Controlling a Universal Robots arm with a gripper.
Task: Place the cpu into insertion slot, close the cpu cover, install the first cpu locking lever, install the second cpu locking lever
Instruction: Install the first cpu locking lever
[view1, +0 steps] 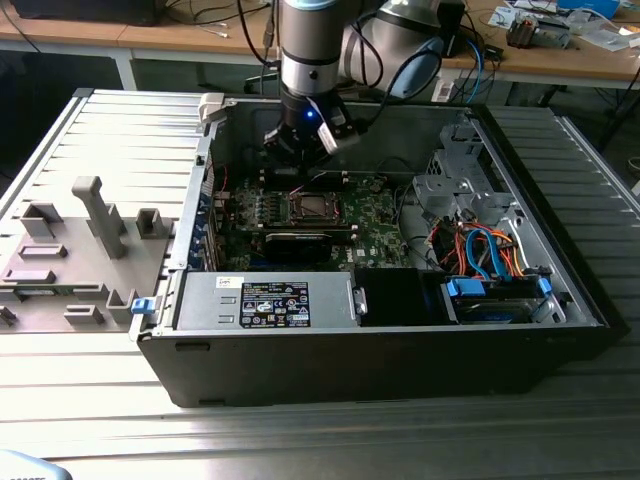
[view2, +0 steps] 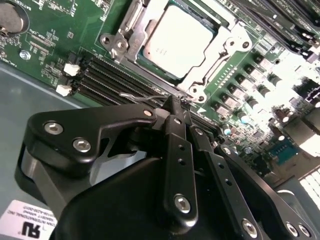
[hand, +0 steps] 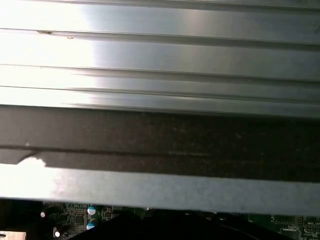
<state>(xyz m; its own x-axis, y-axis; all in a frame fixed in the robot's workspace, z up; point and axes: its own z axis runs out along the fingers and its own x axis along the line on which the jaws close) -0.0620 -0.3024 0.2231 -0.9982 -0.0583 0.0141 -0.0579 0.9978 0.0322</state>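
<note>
Near the centre of the second wrist view, we see our tool (view2: 176, 104), fingers closed together, just below the cpu (view2: 177, 39) seated under its cover (view2: 220, 55).

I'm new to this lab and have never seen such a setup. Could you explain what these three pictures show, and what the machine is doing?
The exterior view looks from outside at an open computer case lying on a metal table. A robot arm reaches into it from above; its gripper hangs over the green motherboard. The two wrist views come from cameras riding on the arm. In the second wrist view the black gripper, fingers together, is right beside a thin wire lever. Beyond it the cpu sits in the insertion slot, with the cpu cover down around it. The first wrist view shows the case wall.
</note>
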